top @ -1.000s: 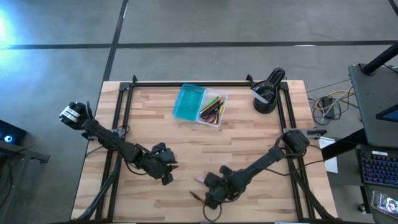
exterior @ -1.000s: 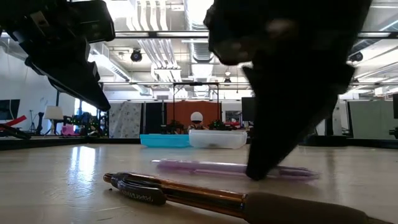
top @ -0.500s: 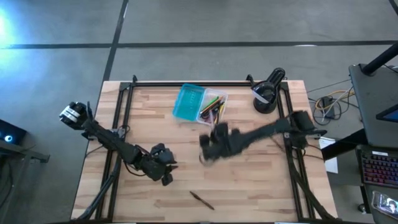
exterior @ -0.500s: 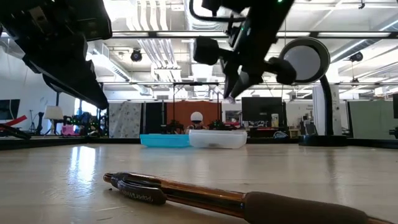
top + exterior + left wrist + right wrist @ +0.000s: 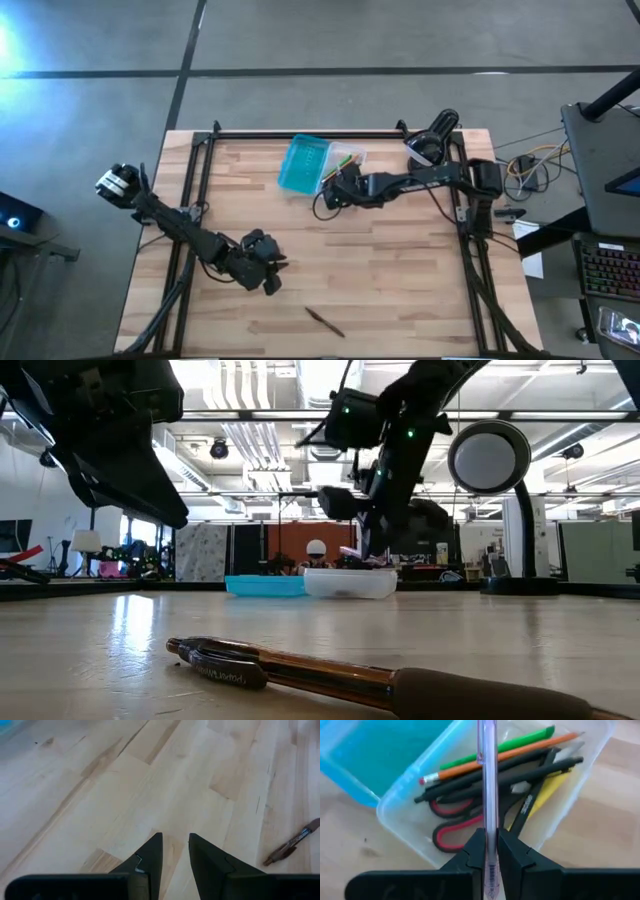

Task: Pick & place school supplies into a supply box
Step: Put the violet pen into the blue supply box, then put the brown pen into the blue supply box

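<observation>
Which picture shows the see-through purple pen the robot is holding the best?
The right wrist view: the purple pen fills the frame, clamped in the right gripper above the supply box. In the low view it is only a tiny far-off sliver. The high view hides it under the arm, and the left wrist view misses it.

Right tool [image 5: 335, 190] with pen [image 5: 487, 795] over supply box [image 5: 320, 168]; loose pen [image 5: 324, 321] near front edge.

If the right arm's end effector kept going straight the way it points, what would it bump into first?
Probably the clear half of the plastic pencil case: the right end effector, shut on a thin translucent pen, points at the supplies inside, likely the red-handled scissors first, though depth is unclear.
</observation>
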Motion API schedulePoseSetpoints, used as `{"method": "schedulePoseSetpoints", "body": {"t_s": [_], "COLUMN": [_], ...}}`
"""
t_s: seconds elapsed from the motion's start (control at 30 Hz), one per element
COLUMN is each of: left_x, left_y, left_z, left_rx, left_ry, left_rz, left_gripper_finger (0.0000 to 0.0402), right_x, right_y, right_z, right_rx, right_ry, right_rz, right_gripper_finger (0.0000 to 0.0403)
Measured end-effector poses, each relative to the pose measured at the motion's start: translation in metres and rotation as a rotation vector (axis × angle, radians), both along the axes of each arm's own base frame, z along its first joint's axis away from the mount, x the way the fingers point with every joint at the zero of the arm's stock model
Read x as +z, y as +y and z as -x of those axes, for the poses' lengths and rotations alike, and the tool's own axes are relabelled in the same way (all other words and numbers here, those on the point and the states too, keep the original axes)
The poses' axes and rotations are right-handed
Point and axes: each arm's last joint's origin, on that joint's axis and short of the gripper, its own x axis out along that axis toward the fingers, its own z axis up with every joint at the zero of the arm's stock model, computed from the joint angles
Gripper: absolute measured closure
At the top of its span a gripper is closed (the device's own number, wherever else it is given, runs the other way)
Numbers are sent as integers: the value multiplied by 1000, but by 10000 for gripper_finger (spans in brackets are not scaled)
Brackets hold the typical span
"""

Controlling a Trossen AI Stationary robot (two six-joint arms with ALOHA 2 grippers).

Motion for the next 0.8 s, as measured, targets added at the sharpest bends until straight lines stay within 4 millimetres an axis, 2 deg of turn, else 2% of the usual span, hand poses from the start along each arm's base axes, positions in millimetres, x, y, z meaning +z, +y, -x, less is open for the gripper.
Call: {"method": "schedulePoseSetpoints", "body": {"t_s": [0.1, 0.2, 0.47, 0.57, 0.63, 0.8], "left_x": [0, 1, 3, 3, 4, 7], "left_y": [0, 0, -1, -3, -7, -27], "left_z": [0, -1, -3, -2, -1, -2], "left_rx": [15, 21, 23, -4, -64, -314], "left_ry": [-9, -21, -47, -36, -33, -96], "left_rz": [-5, -3, 13, 30, 47, -14], "left_gripper_finger": [323, 323, 323, 323, 323, 323], "right_x": [-3, -6, -1, 6, 15, 38], "right_y": [-10, -15, -16, -1, 16, 82], "right_z": [3, 4, 1, -6, -12, -18], "right_rx": [-13, -20, -3, 84, 192, 498], "right_ry": [25, 47, -1, 1, 10, 32], "right_rz": [10, 33, -9, 5, 30, 100], "right_gripper_finger": [376, 353, 242, 214, 203, 196]}}
